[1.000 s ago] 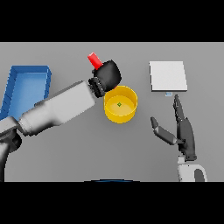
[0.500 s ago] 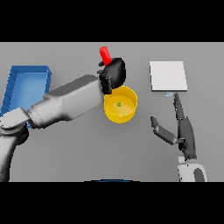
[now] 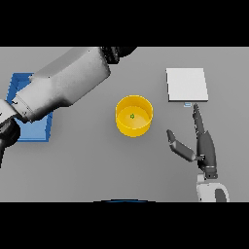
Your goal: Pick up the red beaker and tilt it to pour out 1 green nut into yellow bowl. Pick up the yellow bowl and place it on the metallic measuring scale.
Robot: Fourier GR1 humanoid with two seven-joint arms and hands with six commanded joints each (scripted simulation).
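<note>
I see the right hand (image 3: 206,150) open, fingers straight, holding nothing, near right of the yellow bowl (image 3: 134,115) containing one green nut (image 3: 132,115); left hand out of view.

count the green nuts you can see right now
1: a green nut lies on the floor of the yellow bowl, near its middle. The beaker is out of view, so any nuts in it can't be counted.

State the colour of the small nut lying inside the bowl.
Green. The nut lies on the floor of the yellow bowl, as seen in the head view.
</note>
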